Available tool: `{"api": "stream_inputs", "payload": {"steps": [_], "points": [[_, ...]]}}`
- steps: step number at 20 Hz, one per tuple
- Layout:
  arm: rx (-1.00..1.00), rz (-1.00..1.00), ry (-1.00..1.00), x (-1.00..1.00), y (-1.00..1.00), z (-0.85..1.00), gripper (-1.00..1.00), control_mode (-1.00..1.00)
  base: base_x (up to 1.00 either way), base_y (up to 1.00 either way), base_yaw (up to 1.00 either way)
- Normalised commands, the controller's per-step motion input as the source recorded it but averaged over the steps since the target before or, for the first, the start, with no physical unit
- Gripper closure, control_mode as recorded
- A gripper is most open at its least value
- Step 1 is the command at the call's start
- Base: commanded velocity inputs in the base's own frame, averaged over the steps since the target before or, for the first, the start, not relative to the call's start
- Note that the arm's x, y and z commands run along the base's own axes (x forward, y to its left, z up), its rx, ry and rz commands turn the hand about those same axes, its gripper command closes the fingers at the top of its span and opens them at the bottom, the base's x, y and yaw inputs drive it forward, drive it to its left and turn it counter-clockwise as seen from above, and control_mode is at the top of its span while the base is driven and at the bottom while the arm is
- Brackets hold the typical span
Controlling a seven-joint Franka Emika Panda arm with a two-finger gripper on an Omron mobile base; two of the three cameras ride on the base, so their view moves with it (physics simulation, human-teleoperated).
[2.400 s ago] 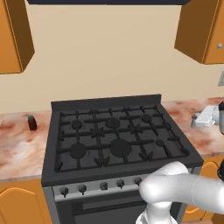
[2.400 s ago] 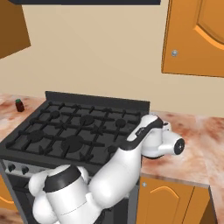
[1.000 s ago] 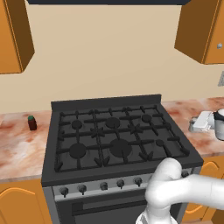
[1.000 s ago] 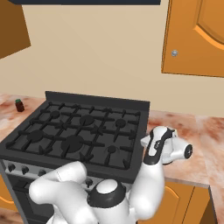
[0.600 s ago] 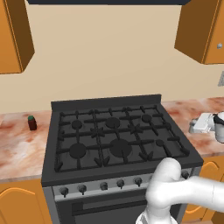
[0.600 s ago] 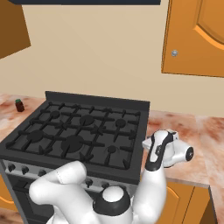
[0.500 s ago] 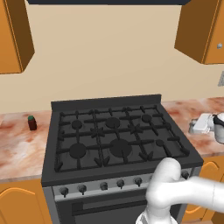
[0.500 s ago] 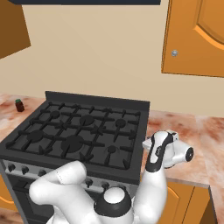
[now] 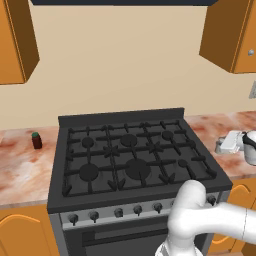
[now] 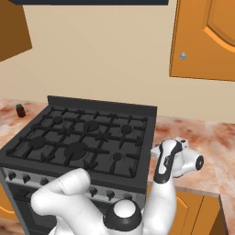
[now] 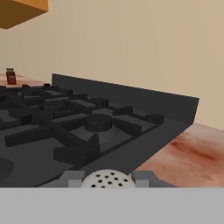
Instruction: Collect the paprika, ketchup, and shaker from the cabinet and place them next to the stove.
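Silvery shaker (image 11: 108,179) pinched in our end effector (image 11: 107,180) over desk (image 11: 192,153) by stove (image 9: 130,160) (paprika (image 9: 36,140) already placed); ketchup remains.

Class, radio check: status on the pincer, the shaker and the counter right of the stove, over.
Pincer shut on shaker. Over counter right of stove. Paprika sits left. Nothing blocking.
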Motion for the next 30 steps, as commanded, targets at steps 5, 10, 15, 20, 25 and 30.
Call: {"api": "stream_inputs", "payload": {"steps": [5, 10, 15, 20, 25, 30], "points": [[0.0, 0.0, 0.02, 0.08, -0.06, -0.22, -1.0, -1.0, 0.0, 0.0, 0.0], [0.0, 0.0, 0.0, 0.01, -0.05, -0.16, -1.0, -1.0, 0.0, 0.0, 0.0], [0.0, 0.0, -0.01, -0.13, 0.0, 0.0, -1.0, -1.0, 0.0, 0.0, 0.0], [0.0, 0.0, -0.05, -0.3, 0.01, 0.15, -1.0, -1.0, 0.0, 0.0, 0.0], [-0.01, 0.0, -0.06, -0.41, 0.1, 0.37, -1.0, -1.0, 0.0, 0.0, 0.0], [-0.02, 0.0, -0.06, -0.39, 0.21, 0.49, -1.0, -1.0, 0.0, 0.0, 0.0]]}}
